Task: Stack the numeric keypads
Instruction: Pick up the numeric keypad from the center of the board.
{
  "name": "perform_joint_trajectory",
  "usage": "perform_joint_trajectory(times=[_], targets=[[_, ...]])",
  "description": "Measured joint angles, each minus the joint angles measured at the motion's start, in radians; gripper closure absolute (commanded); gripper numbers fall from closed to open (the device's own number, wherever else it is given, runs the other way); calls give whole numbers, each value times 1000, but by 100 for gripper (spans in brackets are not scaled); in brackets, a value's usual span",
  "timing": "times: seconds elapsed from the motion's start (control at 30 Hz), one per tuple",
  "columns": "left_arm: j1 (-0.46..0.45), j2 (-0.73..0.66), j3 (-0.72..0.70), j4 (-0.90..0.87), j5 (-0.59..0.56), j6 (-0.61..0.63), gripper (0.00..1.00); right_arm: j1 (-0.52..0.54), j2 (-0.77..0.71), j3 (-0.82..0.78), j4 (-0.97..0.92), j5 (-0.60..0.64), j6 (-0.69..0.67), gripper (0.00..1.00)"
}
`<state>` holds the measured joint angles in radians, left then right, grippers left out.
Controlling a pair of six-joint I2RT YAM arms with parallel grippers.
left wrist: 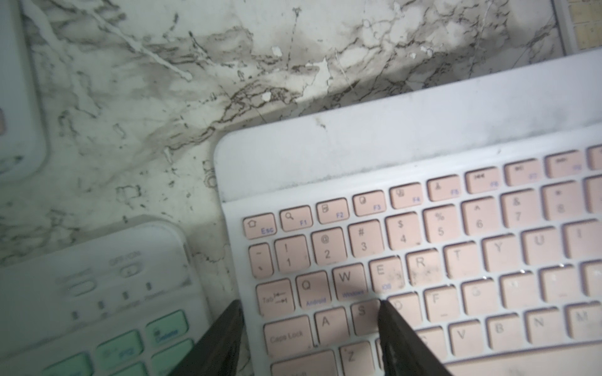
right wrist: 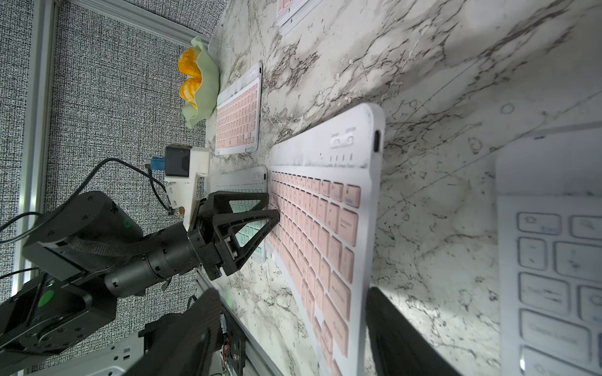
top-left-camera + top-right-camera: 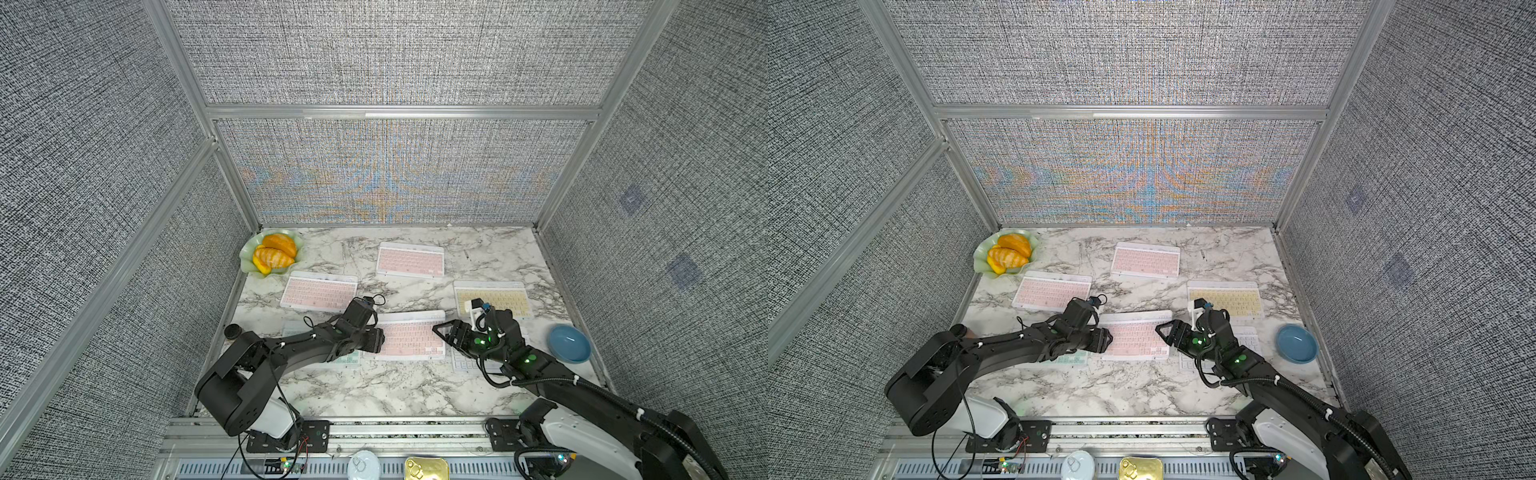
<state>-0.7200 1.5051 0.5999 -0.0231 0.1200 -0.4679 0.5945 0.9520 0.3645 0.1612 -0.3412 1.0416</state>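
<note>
Left claw [image 2: 273, 205]: jaws open, with the tips at the 9 o'clock end of the centre pink keypad [image 3: 409, 336]. One tip is over the keys and the other is at the frame edge. No pinch on the keypad can be made out (it reads more as a touch than a grip).

Right claw [image 3: 441, 336]: jaws wide apart, straddling the 3 o'clock end of the same keypad and not closed on it.

That keypad lies near the middle of the marble table [image 3: 395, 390]. Just beside it, at 8 o'clock and partly under the left arm, is the mint keypad [image 3: 347, 358]. At 4 o'clock, partly under the right arm, is the white keypad [image 3: 467, 365].

Farther out, the yellow keypad [image 3: 492, 297] is at 2 o'clock, the second pink keypad [image 3: 319, 291] at 10 o'clock, and the third pink keypad [image 3: 410, 259] at 12 o'clock. Six keypads can be counted, and no seventh shows.

A green dish of orange segments [image 3: 270, 253] sits in the 11 o'clock corner. A blue bowl [image 3: 569, 343] sits at 3 o'clock.

Progress, as a judgement: no keypad visibly rests on another, so the stack looks unstarted. The centre pink keypad appears to be the first one picked, and all the stacking is left to do.
</note>
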Motion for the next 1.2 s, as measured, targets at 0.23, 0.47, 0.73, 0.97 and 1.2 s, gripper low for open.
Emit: perform_joint_trajectory(times=[0.23,0.47,0.73,0.97,1.2], targets=[[-8,0,-1,3,-13,0,35,0,9,0,0,1,2,28],[-13,-9,-10,14,-20,-2,35,1,-3,0,0,-1,2,27],[-13,-23,-16,21,-16,-3,34,2,-16,0,0,-17,2,27],[-17,-26,-17,21,-16,-3,34,2,-12,2,0,-23,-10,27],[-53,-18,-14,36,187,-8,34,21,28,13,9,-173,3,27]])
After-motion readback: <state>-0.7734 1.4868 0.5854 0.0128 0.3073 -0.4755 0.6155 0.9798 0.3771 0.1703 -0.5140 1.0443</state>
